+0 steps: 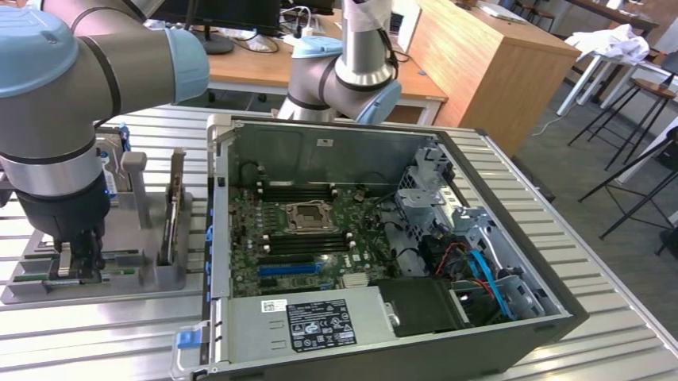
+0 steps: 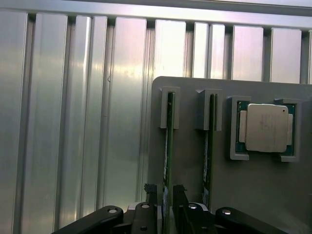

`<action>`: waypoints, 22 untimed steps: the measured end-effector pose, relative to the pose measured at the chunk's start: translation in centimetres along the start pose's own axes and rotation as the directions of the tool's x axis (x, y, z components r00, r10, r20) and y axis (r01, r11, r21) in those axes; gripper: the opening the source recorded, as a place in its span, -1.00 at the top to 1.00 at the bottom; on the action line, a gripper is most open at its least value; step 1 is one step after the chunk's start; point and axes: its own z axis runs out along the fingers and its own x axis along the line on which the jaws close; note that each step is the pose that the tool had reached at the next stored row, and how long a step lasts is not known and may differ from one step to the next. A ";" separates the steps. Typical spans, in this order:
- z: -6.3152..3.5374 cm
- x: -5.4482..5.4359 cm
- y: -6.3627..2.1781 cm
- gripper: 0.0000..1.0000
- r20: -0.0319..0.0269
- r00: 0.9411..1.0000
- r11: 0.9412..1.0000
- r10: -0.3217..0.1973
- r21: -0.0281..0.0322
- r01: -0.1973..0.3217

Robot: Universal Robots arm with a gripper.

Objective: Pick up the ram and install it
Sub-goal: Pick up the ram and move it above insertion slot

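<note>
Straddling the ram (image 2: pixel 167 141), hand (image 2: pixel 165 194) fingers (image 2: pixel 148 219) apart, one each side, not clamped that I can see; its long axis runs straight ahead between them.

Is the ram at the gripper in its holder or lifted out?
In the holder. The ram stands on edge in a slot of the grey holder, with the gripper down at it.

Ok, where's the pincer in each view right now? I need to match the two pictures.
Exterior view: the pincer is at the exterior view's left, down on the grey holder.
Wrist view: the pincer has its dark fingers either side of the edge-on ram, the stick farther from the processor chip.
Shared landmark: the grey holder on the ribbed table.
</note>
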 end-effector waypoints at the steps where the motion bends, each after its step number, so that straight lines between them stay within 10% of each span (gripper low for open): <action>1: 0.00 0.0 0.00 0.46 0.000 1.000 1.000 0.000 0.000 0.000; 22: 0.00 -0.1 -0.01 0.62 0.000 1.000 1.000 0.000 0.000 0.000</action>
